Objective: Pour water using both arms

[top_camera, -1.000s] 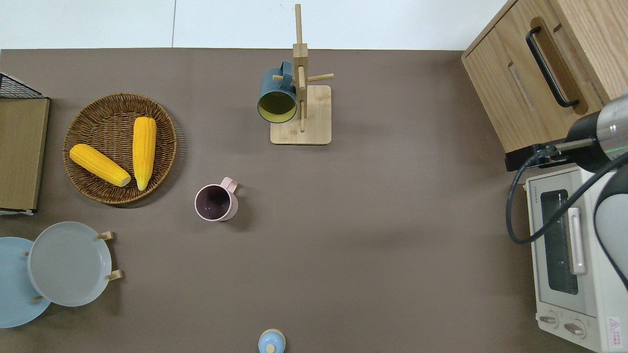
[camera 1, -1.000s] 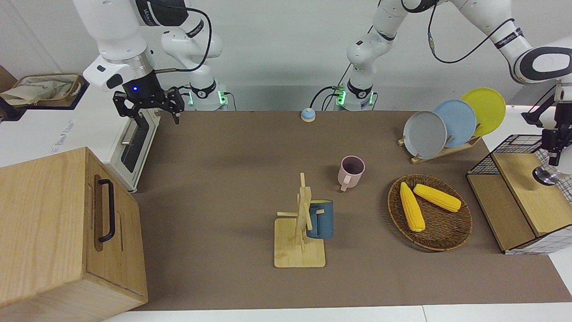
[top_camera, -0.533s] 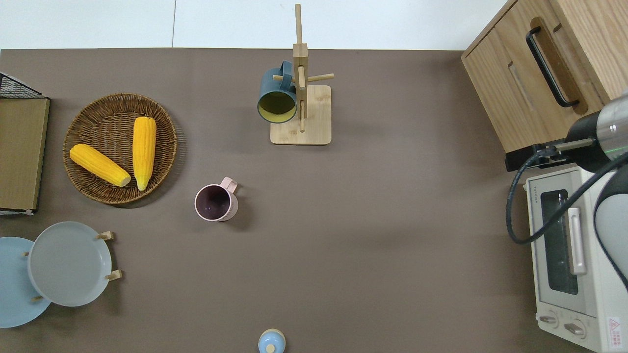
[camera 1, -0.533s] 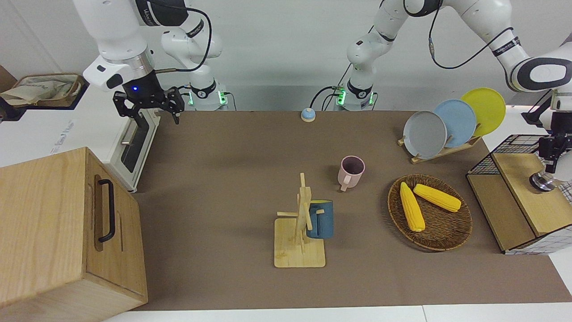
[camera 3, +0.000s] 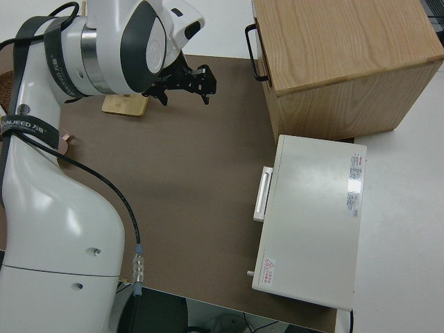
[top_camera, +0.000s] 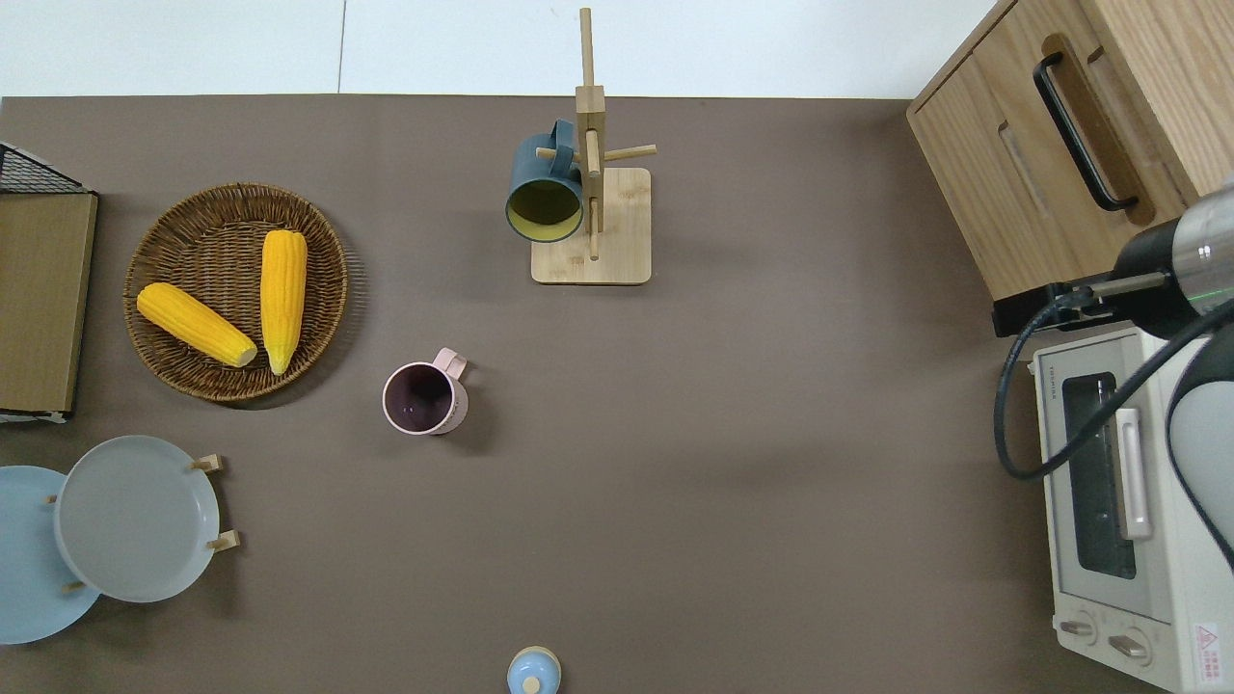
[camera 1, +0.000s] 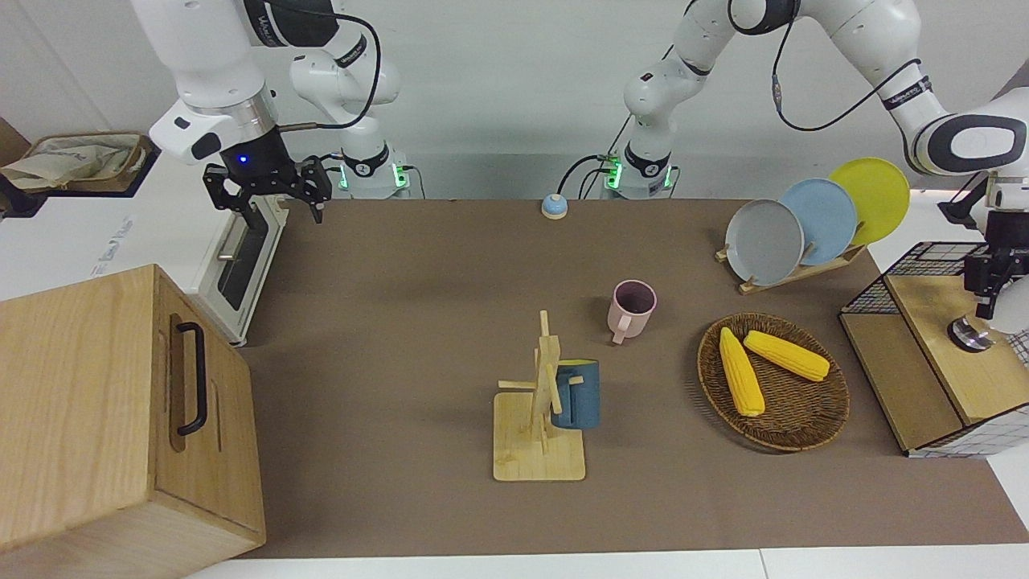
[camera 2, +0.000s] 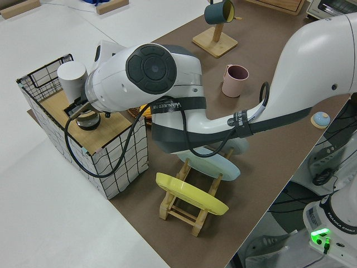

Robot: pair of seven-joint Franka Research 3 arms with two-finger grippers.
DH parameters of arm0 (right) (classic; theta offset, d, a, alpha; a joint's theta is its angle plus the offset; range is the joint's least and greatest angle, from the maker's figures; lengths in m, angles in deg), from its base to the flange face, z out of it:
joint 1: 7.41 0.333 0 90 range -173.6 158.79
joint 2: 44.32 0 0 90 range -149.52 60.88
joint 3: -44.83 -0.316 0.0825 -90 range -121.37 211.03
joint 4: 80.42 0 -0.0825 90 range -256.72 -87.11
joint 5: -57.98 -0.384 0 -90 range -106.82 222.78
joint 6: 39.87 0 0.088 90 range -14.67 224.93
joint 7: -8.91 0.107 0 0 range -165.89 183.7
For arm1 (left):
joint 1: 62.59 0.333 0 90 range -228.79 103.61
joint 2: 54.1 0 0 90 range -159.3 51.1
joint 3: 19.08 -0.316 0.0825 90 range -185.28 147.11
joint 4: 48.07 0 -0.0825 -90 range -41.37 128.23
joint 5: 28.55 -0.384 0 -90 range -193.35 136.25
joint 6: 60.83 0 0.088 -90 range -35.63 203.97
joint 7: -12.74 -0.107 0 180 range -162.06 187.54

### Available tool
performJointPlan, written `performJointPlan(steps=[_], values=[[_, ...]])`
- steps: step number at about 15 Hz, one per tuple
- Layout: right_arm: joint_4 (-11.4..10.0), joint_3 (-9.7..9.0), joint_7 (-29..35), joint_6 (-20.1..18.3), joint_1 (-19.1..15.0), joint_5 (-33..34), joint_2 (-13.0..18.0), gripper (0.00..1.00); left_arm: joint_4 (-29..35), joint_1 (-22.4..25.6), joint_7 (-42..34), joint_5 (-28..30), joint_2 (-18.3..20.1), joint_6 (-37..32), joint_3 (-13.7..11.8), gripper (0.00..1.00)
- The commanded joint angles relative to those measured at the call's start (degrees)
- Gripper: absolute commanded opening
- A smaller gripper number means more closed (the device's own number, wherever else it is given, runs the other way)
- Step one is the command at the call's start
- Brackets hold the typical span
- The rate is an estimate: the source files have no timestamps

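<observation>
Both arms at the bench ends

Our left pincer (camera 1: 990, 291) hung over the wire crate (camera 1: 924, 273), grip unclear to us; our right pincer (camera 1: 268, 193) stood wide, holding nothing.

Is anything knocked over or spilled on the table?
No, nothing stands out. The pink mug stands upright, the blue mug hangs on its rack, and both corn cobs lie in the basket. No spill shows.

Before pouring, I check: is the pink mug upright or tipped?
Upright: the pink mug stands on its base, its open mouth facing up.
</observation>
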Motion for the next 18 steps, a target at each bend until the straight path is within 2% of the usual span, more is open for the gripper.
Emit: performJointPlan(steps=[1,6,9,11,13,16,18], values=[[0.57,-0.06,-1.12,-0.81,-0.28,-1.11,0.02,0.987,-1.17,-0.18,-1.47,1.67,-0.26,1.13,0.12,1.0],[0.57,-0.06,-1.12,-0.81,-0.28,-1.19,0.02,0.987,-1.7,0.0,-0.59,1.24,-0.26,0.95,0.04,1.0],[0.57,-0.06,-1.12,-0.81,-0.28,-1.19,0.11,0.987,-1.88,-0.09,3.26,-1.03,0.44,-1.14,-0.05,1.0],[0.57,-0.06,-1.12,-0.81,-0.28,-1.19,0.02,0.987,-2.49,0.52,7.91,-8.65,1.32,-6.4,-0.31,1.0],[0.57,-0.06,-1.12,-0.81,-0.28,-1.19,0.02,0.987,-5.99,0.44,12.92,-16.75,2.11,-13.34,-1.45,1.0],[0.57,-0.06,-1.12,-0.81,-0.28,-1.19,0.02,0.987,-12.05,0.26,19.51,-27.72,2.2,-27.38,-1.72,1.0],[0.57,-0.06,-1.12,-0.81,-0.28,-1.19,0.02,0.987,-14.61,-0.09,21.82,-32.15,2.73,-35.49,-1.63,1.0]])
